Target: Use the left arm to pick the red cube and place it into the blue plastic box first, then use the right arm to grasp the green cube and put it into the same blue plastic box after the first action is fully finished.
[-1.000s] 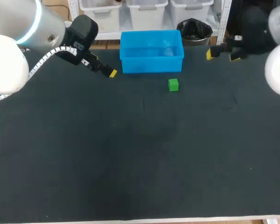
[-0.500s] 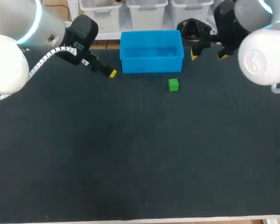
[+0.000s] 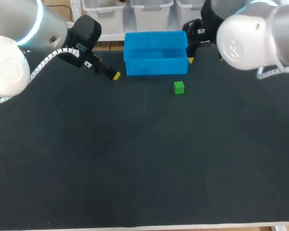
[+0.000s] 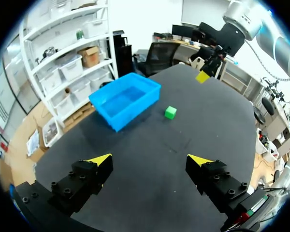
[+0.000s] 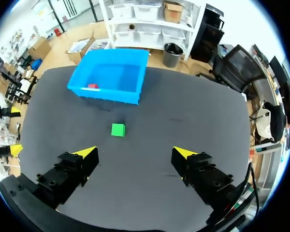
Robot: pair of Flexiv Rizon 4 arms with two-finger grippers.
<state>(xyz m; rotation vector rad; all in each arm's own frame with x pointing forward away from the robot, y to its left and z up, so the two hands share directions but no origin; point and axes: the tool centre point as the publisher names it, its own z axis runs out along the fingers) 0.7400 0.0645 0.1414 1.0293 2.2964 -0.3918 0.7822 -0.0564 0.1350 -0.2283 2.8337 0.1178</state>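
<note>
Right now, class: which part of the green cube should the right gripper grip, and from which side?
Probably two opposite side faces of the green cube, coming down from above. It sits flat on the table, apart from the blue box, so its sides are free, and the open right gripper looks wide enough to straddle it.

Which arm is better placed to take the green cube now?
Right. The green cube lies ahead of the open right gripper; the left gripper is farther from it. The red cube is already in the box.
</note>
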